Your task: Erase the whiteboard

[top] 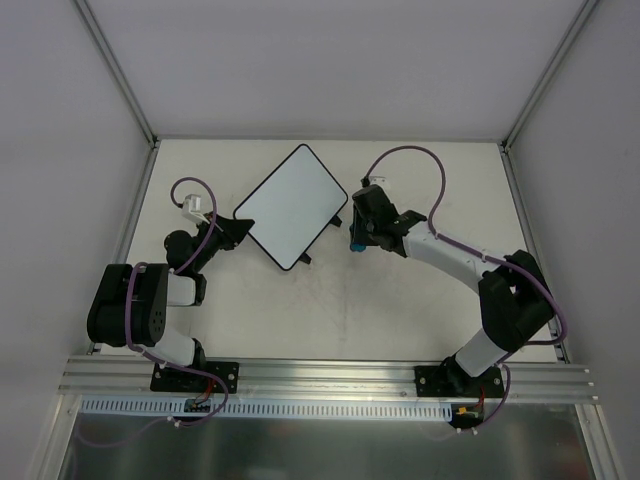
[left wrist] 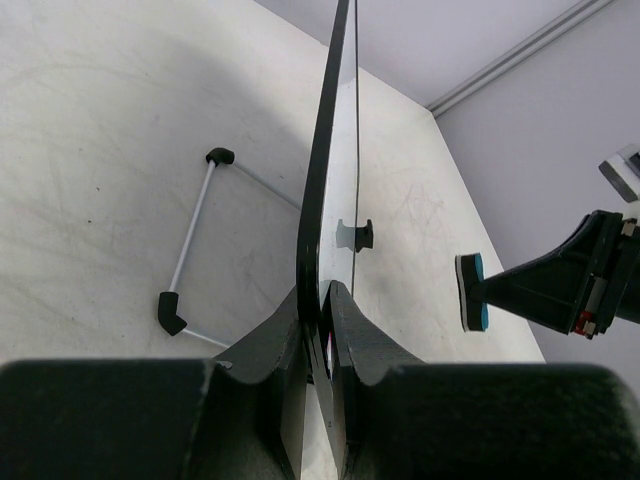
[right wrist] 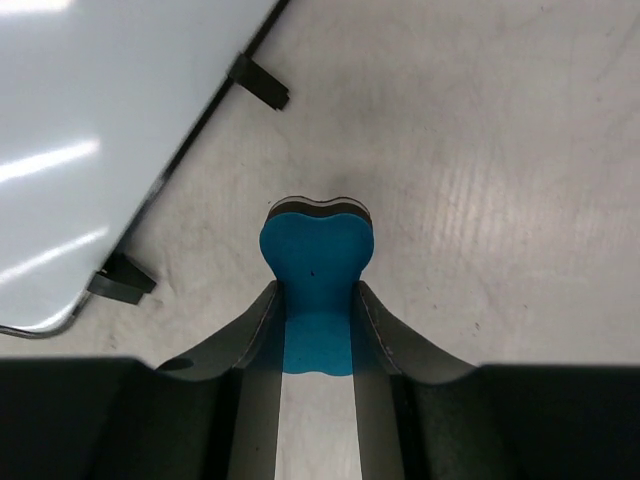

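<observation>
Closest to the lens, the left gripper is pinching the whiteboard at its left corner, jaws pressing on both faces. We are seeing the board edge-on as a thin dark blade that is running out of the top of the left wrist view.

From above, the board is held diagonally over the left-centre of the table, toward the far side, its face showing plain white under glare streaks. It is tilting up off the surface. Two black tabs are sticking out from the edge facing the right arm.

Left of the board's edge in the left wrist view, a thin white rod with black elbow ends is showing. We cannot tell whether it is joined to the board's underside.

The right gripper is clamping a blue eraser, which is bulging out past the jaws, just beside the tabbed edge and apart from it. Its dark pad is not touching the table.

A small red patch on the right gripper's body is too tiny for us to read, and the frame edge is cutting that arm off.
</observation>
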Tool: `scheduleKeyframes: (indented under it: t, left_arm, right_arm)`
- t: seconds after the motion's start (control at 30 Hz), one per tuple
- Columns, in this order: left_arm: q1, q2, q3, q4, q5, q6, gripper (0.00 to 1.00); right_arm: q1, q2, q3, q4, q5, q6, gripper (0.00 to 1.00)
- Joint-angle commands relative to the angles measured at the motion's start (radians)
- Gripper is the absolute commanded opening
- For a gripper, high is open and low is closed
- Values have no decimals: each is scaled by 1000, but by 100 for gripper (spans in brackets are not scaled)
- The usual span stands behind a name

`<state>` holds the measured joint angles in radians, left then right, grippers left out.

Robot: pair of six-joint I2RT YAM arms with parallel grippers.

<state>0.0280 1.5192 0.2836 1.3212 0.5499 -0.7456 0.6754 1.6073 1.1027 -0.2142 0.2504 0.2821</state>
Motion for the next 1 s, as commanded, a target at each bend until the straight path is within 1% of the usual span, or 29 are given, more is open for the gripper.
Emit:
scheduleKeyframes:
  t: [0.0, 0.17, 0.3, 0.4, 0.6, 0.7, 0.8, 0.9, 0.93, 0.97]
  left_arm:
    - [19, 6, -14, 205, -13, 46, 0]
    - [21, -1, -15, 205, -10, 41, 0]
    - [23, 2, -15, 205, -7, 38, 0]
    - [26, 6, -17, 205, -11, 38, 0]
    - [29, 18, -12, 208, -2, 28, 0]
    - [30, 18, -12, 208, -1, 28, 0]
    - [30, 19, -12, 210, 1, 26, 0]
    - [30, 22, -14, 211, -1, 26, 1]
    - [30, 21, -12, 213, 1, 25, 4]
    - [30, 22, -12, 213, 4, 25, 6]
  right_arm:
    - [-5, 14, 30, -220, 12, -90, 0]
    - [-22, -15, -44, -221, -14, -103, 0]
    - [-40, -7, -63, -218, -55, -124, 5]
    - [-59, 25, -55, -218, -89, -130, 8]
    - [-83, 88, -27, -218, -145, -136, 9]
    - [-89, 97, -24, -218, -155, -138, 13]
    - [-92, 115, -21, -215, -164, -139, 19]
    - [-94, 120, -23, -214, -163, -141, 36]
    - [-96, 117, -29, -212, -157, -139, 43]
    - [-94, 109, -32, -211, -154, -138, 45]
